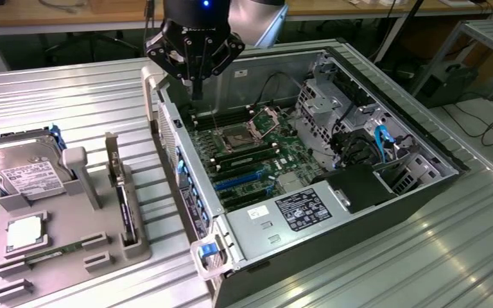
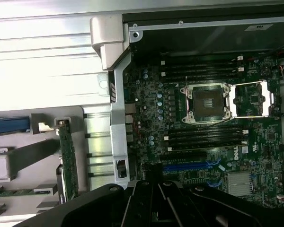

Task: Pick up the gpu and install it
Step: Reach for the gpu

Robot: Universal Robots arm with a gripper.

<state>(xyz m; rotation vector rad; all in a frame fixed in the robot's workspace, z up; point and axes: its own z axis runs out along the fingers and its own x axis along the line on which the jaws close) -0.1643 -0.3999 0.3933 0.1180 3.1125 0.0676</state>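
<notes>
Nearest us in the exterior view, a grey tray (image 1: 58,221) sits on the ribbed metal tabletop (image 1: 75,90) at the exterior view's left, with a memory stick (image 1: 54,251) lying in its front slot. Just behind that the gpu (image 1: 125,208) stands on its long edge in an upright holder on the tray. Its pale bracket (image 1: 112,160) is at the far end and nothing touches it. Our read on handling: the card is light and stiff, but the bare board and edge connector are fragile, and the thin faces could slip. We judge the best hold is across the two flat faces near the middle of the top edge, clear of the bracket and the contacts. The card also needs to stay square, since a tilted card would bind in a slot. A hard drive (image 1: 25,172) sits further to the exterior view's left on the same tray, apart from the card. To the exterior view's right of the tray, the open case (image 1: 384,96) lies on its side with the motherboard (image 1: 255,151) exposed. Its blue slots (image 1: 242,179) look vacant on the near side of the CPU socket (image 1: 233,138). Furthest back, the pincer (image 1: 197,93) hangs over the far end of the board by the case wall. Its fingers are fully closed, empty and touching nothing. It is well apart from the gpu, so the pick is not yet made.
</notes>
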